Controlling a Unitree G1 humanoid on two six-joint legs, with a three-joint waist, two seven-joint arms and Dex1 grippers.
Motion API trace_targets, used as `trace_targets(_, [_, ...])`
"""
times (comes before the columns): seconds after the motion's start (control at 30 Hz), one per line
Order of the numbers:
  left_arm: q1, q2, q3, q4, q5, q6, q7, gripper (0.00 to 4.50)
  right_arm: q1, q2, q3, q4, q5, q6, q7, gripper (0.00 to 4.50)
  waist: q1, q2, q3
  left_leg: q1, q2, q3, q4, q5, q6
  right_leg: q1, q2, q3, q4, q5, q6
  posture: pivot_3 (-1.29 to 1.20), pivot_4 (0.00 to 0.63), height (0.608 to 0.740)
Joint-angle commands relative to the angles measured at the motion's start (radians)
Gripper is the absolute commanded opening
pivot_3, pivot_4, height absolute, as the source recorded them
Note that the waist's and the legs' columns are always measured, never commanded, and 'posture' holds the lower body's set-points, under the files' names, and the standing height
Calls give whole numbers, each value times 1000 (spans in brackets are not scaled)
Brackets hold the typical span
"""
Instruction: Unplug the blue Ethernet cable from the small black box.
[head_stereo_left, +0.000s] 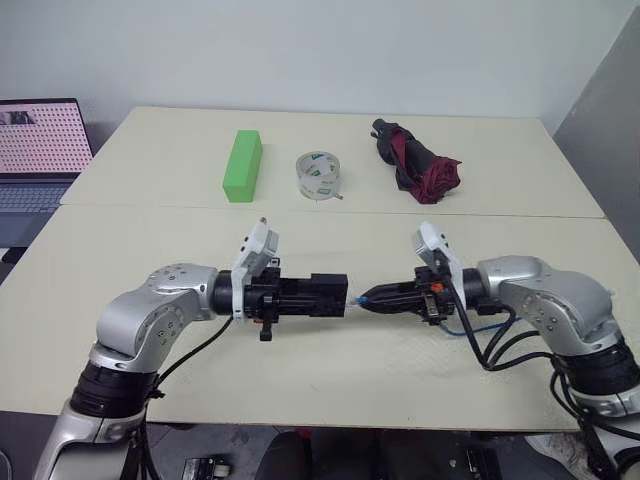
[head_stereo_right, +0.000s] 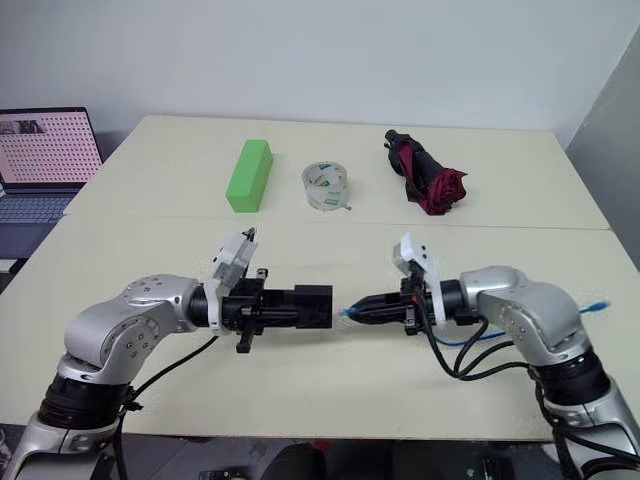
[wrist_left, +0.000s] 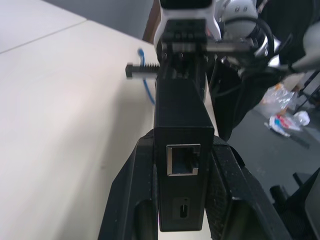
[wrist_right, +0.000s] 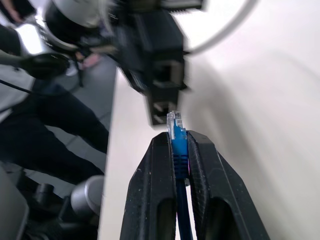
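Small matte black rectangular box (wrist_left: 181, 165): held level above the bench, near centre-left, clamped at both sides by the left tool (head_stereo_left: 322, 296). Its open network socket faces right; socket empty.

Thin bright-blue Ethernet cable (wrist_right: 179, 150): unplugged. Clear-blue plug tip pinched in the right tool (head_stereo_left: 368, 298), just beside the box, apart from it. Cord trails right.

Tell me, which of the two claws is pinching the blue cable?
The right gripper: its black fingers clamp the blue Ethernet cable just behind the clear plug. The left gripper grips the small black box instead, its port empty.
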Motion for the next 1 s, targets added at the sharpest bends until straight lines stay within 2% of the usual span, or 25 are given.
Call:
trace_targets(0.03, [-1,20,16,0,19,-48,-26,780,18,-38,-39,-12,-2,-13,24,78,0,0,0,0,0,0,0,0,0,0,0,0,0,0,0,0,150,740])
trace_targets(0.2, [3,22,24,18,39,-65,-13,780,31,-2,-51,56,-109,-122,-74,77,-1,0,0,0,0,0,0,-2,3,0,0,0,0,0,0,0,150,740])
trace_targets(0.37, [15,4,7,46,111,-117,38,780,-33,107,-34,392,-474,-445,-448,77,-1,1,0,0,0,1,0,-1,2,0,0,1,1,0,0,0,150,740])
trace_targets(0.43, [16,-2,-4,58,143,-147,49,780,-55,131,-49,478,-526,-495,-513,782,0,1,1,0,0,2,0,0,0,-1,0,2,1,0,0,0,150,740])
trace_targets(0.47, [14,-7,-5,64,151,-154,54,780,-63,138,-53,511,-544,-517,-527,988,0,1,1,-1,0,2,0,0,0,-2,0,2,1,0,0,0,150,740])
trace_targets(0.63, [9,-34,0,95,205,-204,97,780,-56,149,-76,527,-541,-518,-492,2128,-3,1,1,-1,1,4,-1,0,-1,-4,0,3,1,0,0,0,150,740])
trace_targets(0.8, [13,-83,39,147,269,-272,218,780,-11,110,-116,387,-468,-427,-392,3226,-2,1,1,-1,1,5,-1,0,0,-4,0,4,2,0,0,0,150,740])
trace_targets(0.97, [-2,-160,106,288,410,-435,474,780,75,36,-141,82,-266,-302,-183,4429,2,1,1,-1,0,4,-1,0,0,-4,0,3,1,0,0,0,150,740])
trace_targets(1.0, [-1,-174,121,317,434,-479,517,780,86,32,-139,21,-226,-275,-159,4429,3,1,1,-1,1,4,-1,0,0,-4,0,3,1,0,0,0,150,740])
